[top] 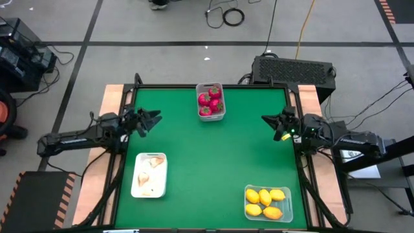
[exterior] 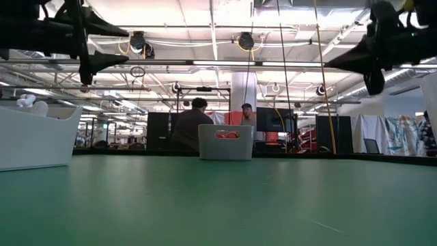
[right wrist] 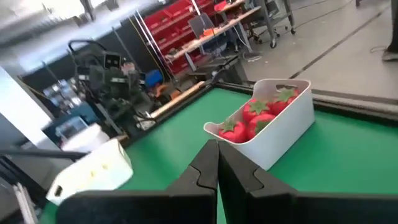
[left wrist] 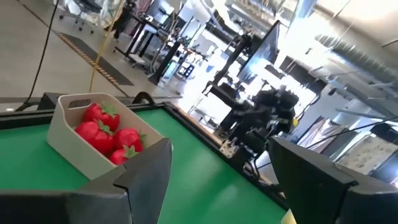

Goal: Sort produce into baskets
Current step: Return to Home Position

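Three containers held everything: red pieces (top: 210, 102) in the grey bin (top: 224, 103), garlic (top: 154, 162) in a white tray (top: 162, 179) well off on the bin's left-arm side, and lemons (top: 264, 197) in a clear tub (top: 290, 210) on its right-arm side. Your left hand (top: 155, 119) was spread and your right hand (top: 266, 118) pressed together, both empty, flanking the bin. You only needed to draw both straight back; the surface (top: 213, 155) between them lay open.

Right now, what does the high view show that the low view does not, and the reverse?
Only the high view shows the lemons in the clear tub. Only the low view shows two people in the room behind. Both show the grey-white bin of red pieces, the white tray, and the left gripper and right gripper.
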Controlling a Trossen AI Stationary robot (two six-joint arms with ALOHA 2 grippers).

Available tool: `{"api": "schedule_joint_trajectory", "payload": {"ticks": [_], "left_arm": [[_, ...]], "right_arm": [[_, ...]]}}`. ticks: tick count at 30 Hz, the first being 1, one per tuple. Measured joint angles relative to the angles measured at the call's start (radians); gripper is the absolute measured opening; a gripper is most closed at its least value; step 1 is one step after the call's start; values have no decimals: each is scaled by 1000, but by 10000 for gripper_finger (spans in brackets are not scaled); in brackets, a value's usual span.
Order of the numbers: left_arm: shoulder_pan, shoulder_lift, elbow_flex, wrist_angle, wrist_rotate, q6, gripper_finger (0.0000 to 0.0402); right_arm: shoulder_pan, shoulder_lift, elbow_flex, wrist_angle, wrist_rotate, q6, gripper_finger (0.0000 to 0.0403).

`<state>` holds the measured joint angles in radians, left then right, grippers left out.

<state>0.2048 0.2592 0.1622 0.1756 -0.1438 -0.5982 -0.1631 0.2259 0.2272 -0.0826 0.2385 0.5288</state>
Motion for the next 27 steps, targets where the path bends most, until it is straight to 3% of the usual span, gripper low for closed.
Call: {"api": "schedule_joint_trajectory", "payload": {"ticks": [6, 21, 27], "left_arm": [[12, 0, -54, 102, 12, -49, 274], [11, 0, -59, 74, 39, -50, 273], [11, 0, -59, 70, 30, -43, 273]], "right_arm": [[0, -54, -113, 65, -1, 92, 0], [0, -89, -209, 141, 77, 144, 0], [0, -86, -209, 138, 78, 41, 0]]}}
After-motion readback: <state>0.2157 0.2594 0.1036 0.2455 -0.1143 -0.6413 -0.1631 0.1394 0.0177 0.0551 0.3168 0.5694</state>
